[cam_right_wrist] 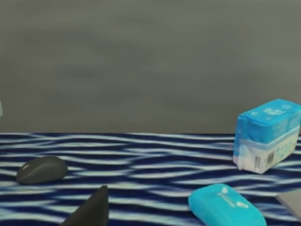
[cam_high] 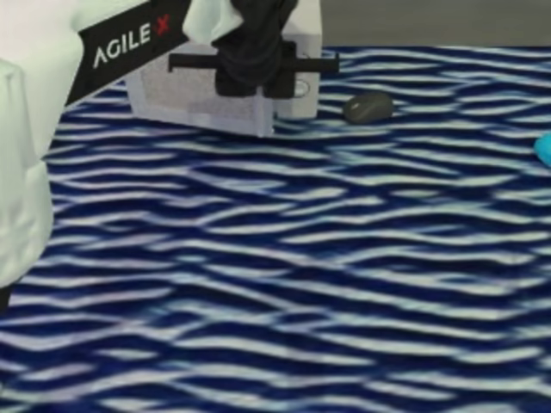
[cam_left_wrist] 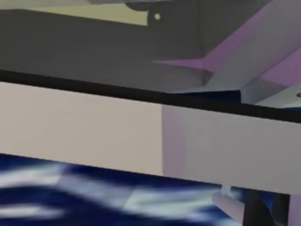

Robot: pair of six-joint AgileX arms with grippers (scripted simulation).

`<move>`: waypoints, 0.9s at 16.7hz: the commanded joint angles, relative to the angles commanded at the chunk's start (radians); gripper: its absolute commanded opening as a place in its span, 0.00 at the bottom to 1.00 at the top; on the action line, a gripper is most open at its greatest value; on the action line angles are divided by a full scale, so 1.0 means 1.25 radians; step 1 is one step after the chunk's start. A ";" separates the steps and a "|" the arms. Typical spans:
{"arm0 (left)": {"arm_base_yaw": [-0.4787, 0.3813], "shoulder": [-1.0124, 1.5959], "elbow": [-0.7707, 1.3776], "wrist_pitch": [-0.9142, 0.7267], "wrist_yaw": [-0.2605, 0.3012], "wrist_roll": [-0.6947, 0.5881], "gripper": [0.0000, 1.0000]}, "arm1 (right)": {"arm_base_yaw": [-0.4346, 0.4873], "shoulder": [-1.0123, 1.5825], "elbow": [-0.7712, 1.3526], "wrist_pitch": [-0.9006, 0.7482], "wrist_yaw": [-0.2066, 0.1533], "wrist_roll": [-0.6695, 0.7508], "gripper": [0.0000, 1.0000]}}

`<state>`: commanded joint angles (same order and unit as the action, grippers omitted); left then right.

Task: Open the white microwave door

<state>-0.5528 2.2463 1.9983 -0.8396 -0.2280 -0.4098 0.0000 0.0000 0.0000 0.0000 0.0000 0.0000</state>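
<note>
The white microwave stands at the table's back left. The white microwave door, with its speckled mesh window, faces the front; its right edge stands slightly forward of the control panel. My left arm reaches across from the left, and my left gripper hangs over the door's right end, hiding that part. In the left wrist view a pale microwave panel lies close up, with a dark grey recess beyond it. My right gripper is outside the top view; its wrist view shows one dark fingertip alone above the cloth.
A dark grey mouse lies just right of the microwave. A cyan case sits at the table's right edge. A blue and white pack stands near it. Blue and white striped cloth covers the table.
</note>
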 joint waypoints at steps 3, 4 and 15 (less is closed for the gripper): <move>0.000 0.000 0.000 0.000 0.000 0.000 0.00 | 0.000 0.000 0.000 0.000 0.000 0.000 1.00; 0.000 0.000 0.000 0.000 0.000 0.000 0.00 | 0.000 0.000 0.000 0.000 0.000 0.000 1.00; 0.007 -0.058 -0.099 0.049 0.030 0.060 0.00 | 0.000 0.000 0.000 0.000 0.000 0.000 1.00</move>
<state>-0.5439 2.1736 1.8749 -0.7783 -0.1902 -0.3349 0.0000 0.0000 0.0000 0.0000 0.0000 0.0000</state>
